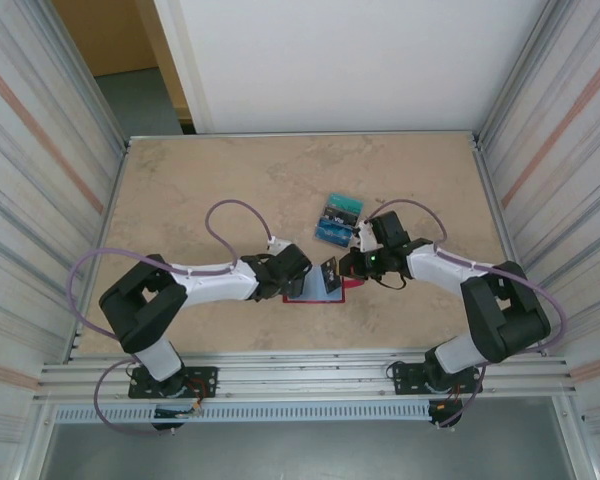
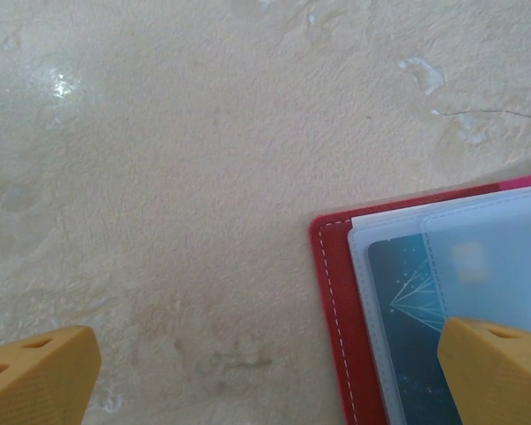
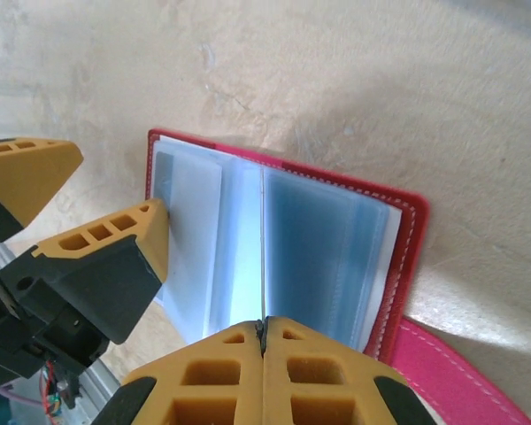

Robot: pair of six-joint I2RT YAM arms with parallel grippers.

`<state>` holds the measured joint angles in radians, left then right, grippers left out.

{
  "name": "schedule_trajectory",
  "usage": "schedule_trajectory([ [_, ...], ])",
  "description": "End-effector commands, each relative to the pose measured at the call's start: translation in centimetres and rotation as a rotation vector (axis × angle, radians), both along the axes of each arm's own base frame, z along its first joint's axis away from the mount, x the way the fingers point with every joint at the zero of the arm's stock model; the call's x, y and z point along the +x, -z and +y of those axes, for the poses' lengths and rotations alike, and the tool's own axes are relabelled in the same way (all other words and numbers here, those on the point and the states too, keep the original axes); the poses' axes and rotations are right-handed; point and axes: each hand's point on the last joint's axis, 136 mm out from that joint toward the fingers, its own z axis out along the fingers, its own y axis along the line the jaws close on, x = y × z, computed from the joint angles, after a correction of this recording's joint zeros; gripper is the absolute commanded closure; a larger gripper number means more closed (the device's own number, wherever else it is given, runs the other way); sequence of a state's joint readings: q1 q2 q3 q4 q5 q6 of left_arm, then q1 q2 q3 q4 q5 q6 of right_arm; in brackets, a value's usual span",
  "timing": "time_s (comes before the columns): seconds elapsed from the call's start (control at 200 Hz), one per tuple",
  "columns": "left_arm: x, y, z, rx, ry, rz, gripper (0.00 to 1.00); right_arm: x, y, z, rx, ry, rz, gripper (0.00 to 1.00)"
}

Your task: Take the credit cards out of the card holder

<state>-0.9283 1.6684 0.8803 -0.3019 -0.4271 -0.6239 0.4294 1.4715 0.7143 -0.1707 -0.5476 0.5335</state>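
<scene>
My right gripper has its 2 ribbed orange jaws pressed flat together, pinching the edge of a dark credit card, seen edge-on above the card holder. The holder lies spread open just in front of the arms, with a red cover stitched in white, frosted grey-blue pockets and a smooth pink strap at 1 corner. My left gripper is spread wide over the holder's corner; 1 blocky finger overlaps a pocket holding a teal card. Beyond the holder, loose blue and teal credit cards lie overlapped on the mottled beige table.
</scene>
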Motion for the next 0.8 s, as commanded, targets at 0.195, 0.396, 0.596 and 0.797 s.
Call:
schedule_trajectory([
  [0.195, -1.2, -1.4, 0.7, 0.026, 0.044, 0.016, 0.01, 2.7, -4.3, -1.2, -0.122, -0.047, -0.195, 0.97],
  [0.396, -1.5, -3.4, -0.3, -0.01, 0.064, -0.016, 0.01, 4.8, -6.4, -1.5, -0.203, -0.092, -0.293, 0.97],
  [0.596, -1.2, -4.7, -0.2, -0.04, 0.051, -0.052, 0.01, 7.2, -8.1, -1.8, -0.294, -0.152, -0.396, 0.97],
  [0.797, -1.4, -5.4, 0.4, -0.078, 0.027, -0.076, 0.01, 9.6, -9.3, -2.3, -0.404, -0.191, -0.481, 0.97],
])
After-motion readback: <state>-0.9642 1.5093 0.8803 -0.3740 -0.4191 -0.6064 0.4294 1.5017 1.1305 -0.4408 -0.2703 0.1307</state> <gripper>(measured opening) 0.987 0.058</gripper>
